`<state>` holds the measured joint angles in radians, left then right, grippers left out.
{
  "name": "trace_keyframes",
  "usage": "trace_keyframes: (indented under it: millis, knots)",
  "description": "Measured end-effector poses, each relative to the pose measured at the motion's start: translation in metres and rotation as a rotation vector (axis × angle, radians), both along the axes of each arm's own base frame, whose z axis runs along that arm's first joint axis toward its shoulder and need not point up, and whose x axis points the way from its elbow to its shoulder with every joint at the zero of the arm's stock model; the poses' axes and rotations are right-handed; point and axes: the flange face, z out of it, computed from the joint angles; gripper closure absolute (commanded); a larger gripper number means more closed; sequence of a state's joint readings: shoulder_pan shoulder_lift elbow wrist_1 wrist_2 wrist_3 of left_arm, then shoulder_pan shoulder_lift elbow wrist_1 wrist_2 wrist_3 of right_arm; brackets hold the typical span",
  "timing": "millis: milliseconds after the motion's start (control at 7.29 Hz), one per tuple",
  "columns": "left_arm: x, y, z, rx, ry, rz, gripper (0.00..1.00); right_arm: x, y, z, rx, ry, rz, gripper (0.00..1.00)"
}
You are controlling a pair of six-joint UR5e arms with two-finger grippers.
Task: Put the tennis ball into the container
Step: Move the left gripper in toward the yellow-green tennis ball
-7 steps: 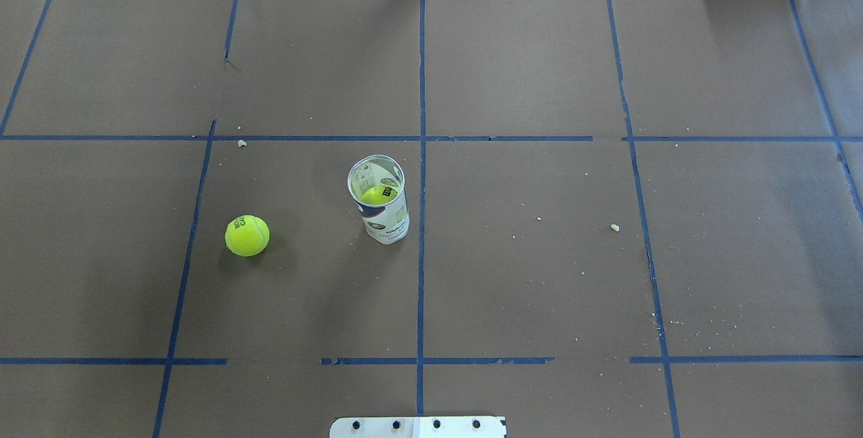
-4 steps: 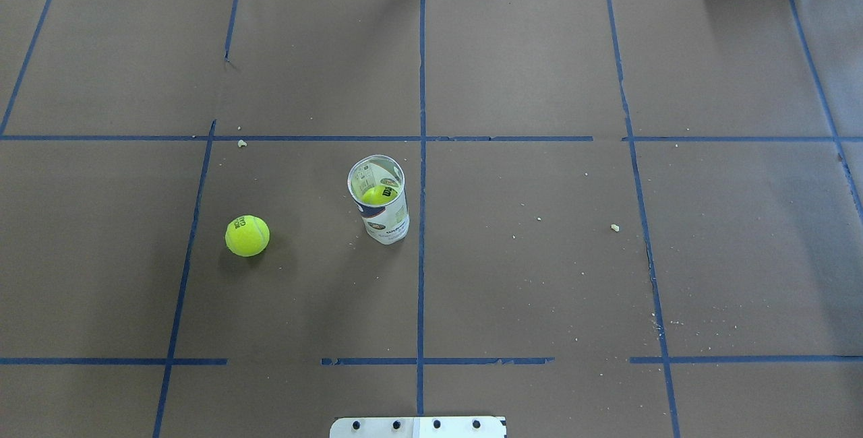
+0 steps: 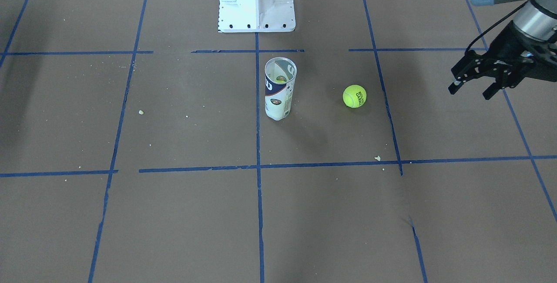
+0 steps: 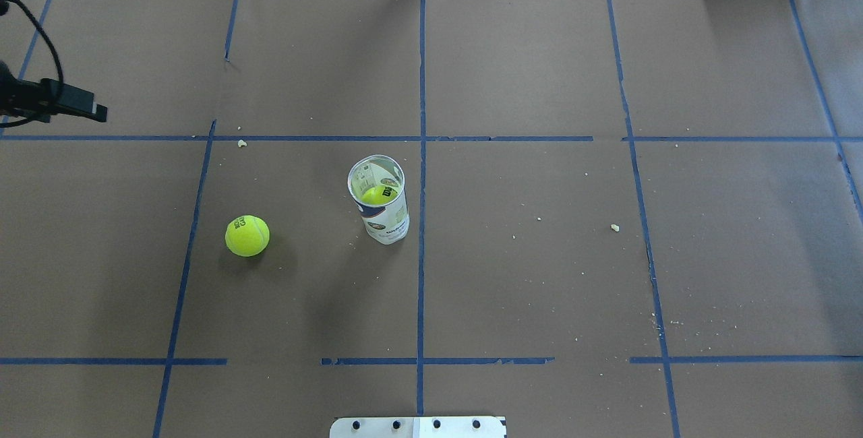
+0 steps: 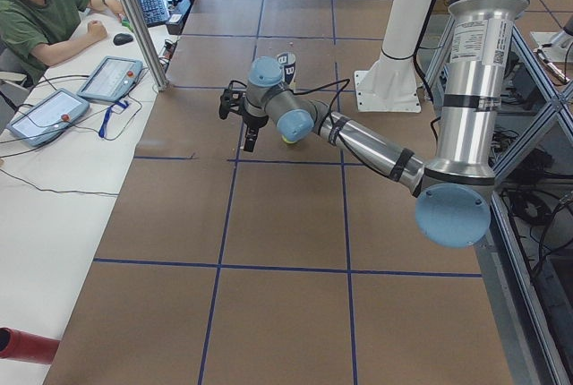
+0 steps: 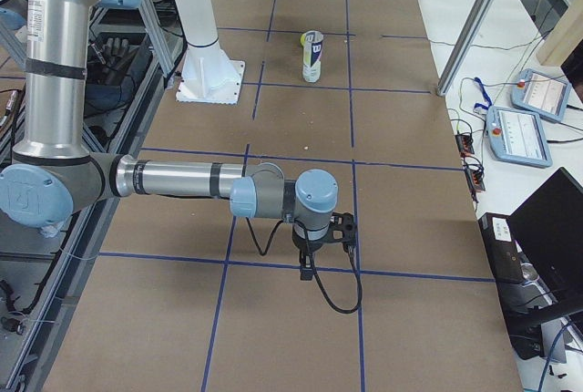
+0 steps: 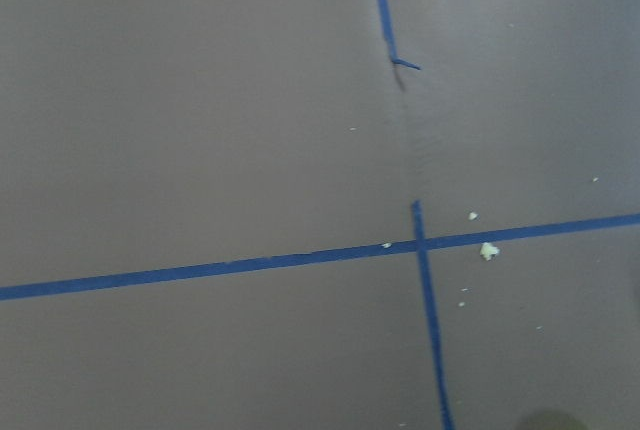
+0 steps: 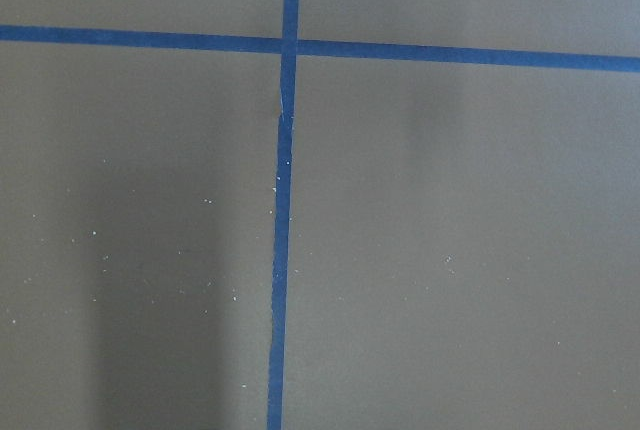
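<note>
Tennis ball (image 4: pixel 247 235) lies loose on table (image 4: pixel 539 290), left of centre in overhead view, clear for grasp from above. Can (image 4: pixel 385 219) stands upright, apart to its right, mouth up, second ball (image 4: pixel 377 195) inside. Left tool (image 3: pixel 470 92) far off, fingers apart, empty. Right tool (image 6: pixel 310 269): fingers apart, empty.

Bright yellow-green fuzzy tennis ball (image 4: pixel 247 236) with black lettering, clear cylindrical can (image 4: pixel 381 205) with white and navy label, brown paper-covered table (image 4: pixel 539 276) gridded with blue tape
</note>
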<state>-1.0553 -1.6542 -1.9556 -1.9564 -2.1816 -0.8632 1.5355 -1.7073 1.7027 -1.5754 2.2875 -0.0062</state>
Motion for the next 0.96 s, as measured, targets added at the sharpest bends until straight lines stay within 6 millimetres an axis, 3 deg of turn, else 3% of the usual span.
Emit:
trace_keyframes:
  millis: [412, 961]
  knots:
    - [0.097, 0.023, -0.039, -0.074, 0.029, -0.033, 0.0, 0.0, 0.0, 0.0, 0.0, 0.0, 0.0, 0.0]
    - [0.189, 0.062, -0.048, -0.121, -0.045, -0.061, 0.0, 0.0, 0.0, 0.0, 0.0, 0.0, 0.0, 0.0]
